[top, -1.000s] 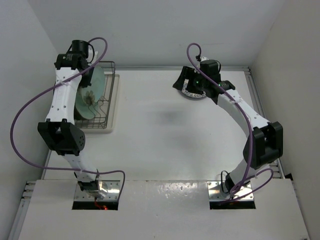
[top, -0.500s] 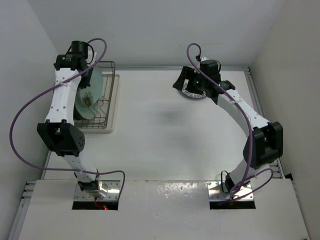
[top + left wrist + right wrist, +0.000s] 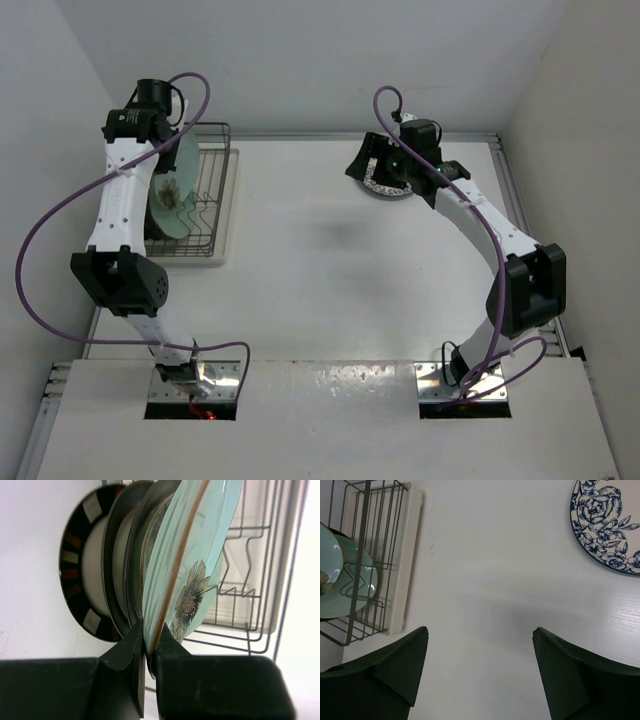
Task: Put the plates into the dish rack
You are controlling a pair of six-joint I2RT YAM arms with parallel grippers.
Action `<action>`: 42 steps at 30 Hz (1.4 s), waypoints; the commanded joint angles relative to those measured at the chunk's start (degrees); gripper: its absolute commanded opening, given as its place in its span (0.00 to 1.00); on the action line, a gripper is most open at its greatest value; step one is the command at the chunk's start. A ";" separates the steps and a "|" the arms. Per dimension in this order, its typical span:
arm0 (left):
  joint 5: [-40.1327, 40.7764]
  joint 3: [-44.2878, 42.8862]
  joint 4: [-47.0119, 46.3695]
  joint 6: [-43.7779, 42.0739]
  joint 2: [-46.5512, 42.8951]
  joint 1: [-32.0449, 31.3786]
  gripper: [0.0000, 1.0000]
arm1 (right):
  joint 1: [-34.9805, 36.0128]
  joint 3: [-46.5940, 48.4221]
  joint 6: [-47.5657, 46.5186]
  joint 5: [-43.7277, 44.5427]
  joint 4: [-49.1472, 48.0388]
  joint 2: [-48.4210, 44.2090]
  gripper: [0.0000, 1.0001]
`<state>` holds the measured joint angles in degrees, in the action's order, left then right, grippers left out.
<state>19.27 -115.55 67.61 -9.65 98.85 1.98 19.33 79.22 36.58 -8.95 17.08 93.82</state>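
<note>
The left gripper [image 3: 146, 647] is closed to a thin slit. Its two black fingers [image 3: 127, 665] pinch the rim of a mint-green plate [image 3: 200, 525], which stands on edge and leans a little over the dish rack [image 3: 250, 587]. A flower print shows on mint-green just right of the clamped rim, but the wrist view does not show whether it belongs to the held plate or to another close behind it. Packed close on the held plate's other side stand two dark-rimmed plates [image 3: 117, 565] and, outermost, a striped-rim plate [image 3: 80, 570], all upright and nearly touching. The rack's wire prongs and the white tray [image 3: 262, 555] beneath them lie open to the right of the plates. From above, the rack sits at the far left corner of the table [image 3: 330, 260], close to the wall, with the left arm reaching over it. The right gripper [image 3: 480, 672] is spread wide and holds nothing, hovering over bare tabletop. The blue-and-white plate [image 3: 607, 525] lies flat on the table near it, well apart from the rack.
</note>
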 commanded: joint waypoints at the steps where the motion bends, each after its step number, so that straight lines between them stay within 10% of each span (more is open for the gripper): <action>1: 5.07 0.85 -4.16 0.25 -3.84 0.83 0.00 | 0.44 2.96 -0.54 0.60 -0.47 -0.13 0.85; 25: -6.61 13.41 -3.63 -0.81 -4.37 3.82 0.00 | 0.53 1.29 -0.98 1.22 -0.38 -1.45 0.85; 30: -8.44 16.75 -4.16 -1.34 -4.37 3.82 0.25 | -0.08 0.76 -0.37 1.57 0.76 -1.45 0.86; 42: -9.34 16.76 -4.16 -1.95 -3.84 3.82 0.41 | -1.49 -3.01 0.34 2.53 -0.55 -3.46 0.89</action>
<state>10.70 -97.58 63.46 -11.51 97.10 5.63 18.39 77.36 36.47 -7.44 18.44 93.58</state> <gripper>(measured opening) 0.394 0.880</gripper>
